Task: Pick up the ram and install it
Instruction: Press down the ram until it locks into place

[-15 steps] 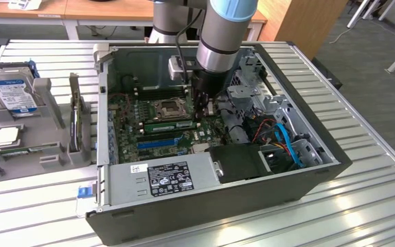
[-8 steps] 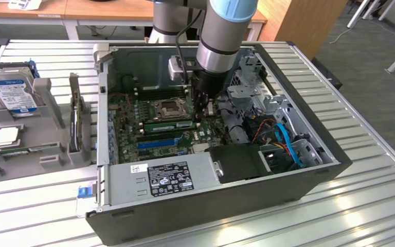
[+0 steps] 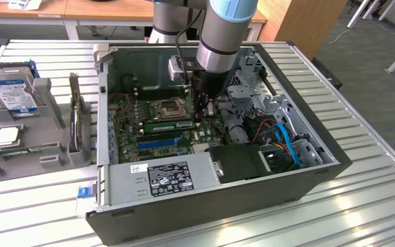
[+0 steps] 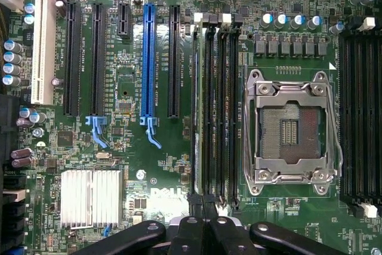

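We see the grey-and-blue robot arm (image 3: 218, 36) reaching down into the open black computer tower (image 3: 307, 154) that lies on its side on a slatted metal table (image 3: 376, 216). Its black gripper (image 3: 203, 105) hangs just above the green motherboard (image 3: 125, 121), beside the empty silver processor socket (image 3: 168, 108). In the wrist view the gripper (image 4: 203, 202) has its two fingers pressed together, closed, with nothing visible between them, right over the end of the bank of black memory slots (image 4: 224, 111).

The ram, a long thin green circuit-board stick (image 3: 171, 126), stands on edge in a slot next to the socket, just beside the gripper. In the wrist view it appears edge-on as a narrow strip (image 4: 196, 111) in the slot nearest the black expansion slots, with the blue expansion slot (image 4: 148, 64) further off.

On the exterior view's left, outside the case, a grey holder (image 3: 50, 149) carries a silver hard drive with a blue-and-white label (image 3: 12, 95) and a dark expansion card standing on edge (image 3: 75, 118). A grey power supply with a black label (image 3: 163, 177) sits at the case's near side.
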### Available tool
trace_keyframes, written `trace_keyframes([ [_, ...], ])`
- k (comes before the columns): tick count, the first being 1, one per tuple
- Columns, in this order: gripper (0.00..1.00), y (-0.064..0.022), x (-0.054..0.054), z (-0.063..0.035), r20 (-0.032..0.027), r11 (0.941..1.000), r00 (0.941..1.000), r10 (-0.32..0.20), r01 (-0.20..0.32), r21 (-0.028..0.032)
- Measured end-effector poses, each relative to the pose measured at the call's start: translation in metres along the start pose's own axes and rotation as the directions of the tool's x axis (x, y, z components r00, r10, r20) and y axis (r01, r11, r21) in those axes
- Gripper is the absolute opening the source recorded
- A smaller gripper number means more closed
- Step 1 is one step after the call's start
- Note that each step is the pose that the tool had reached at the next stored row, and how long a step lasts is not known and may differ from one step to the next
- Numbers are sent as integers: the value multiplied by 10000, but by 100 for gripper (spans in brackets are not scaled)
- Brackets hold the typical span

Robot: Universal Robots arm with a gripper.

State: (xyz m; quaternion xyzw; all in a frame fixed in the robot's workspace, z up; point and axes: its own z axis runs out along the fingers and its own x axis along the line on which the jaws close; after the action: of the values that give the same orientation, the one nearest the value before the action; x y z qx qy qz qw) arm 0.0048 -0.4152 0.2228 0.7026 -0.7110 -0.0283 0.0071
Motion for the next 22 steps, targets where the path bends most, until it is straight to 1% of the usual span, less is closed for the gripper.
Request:
trace_keyframes([
  [5, 10, 0, 0, 6, 1, 10000, 10000, 0, 0, 1],
  [6, 10, 1, -2, -4, 12, 10000, 10000, 1, -1, 1],
  [7, 10, 3, -2, -40, 3, 10000, 10000, 2, -2, 1],
  [17, 10, 12, -7, -229, 1, 10000, 10000, 1, -1, -15],
  [22, 10, 12, -7, -238, 4, 10000, 10000, 1, -1, -15],
])
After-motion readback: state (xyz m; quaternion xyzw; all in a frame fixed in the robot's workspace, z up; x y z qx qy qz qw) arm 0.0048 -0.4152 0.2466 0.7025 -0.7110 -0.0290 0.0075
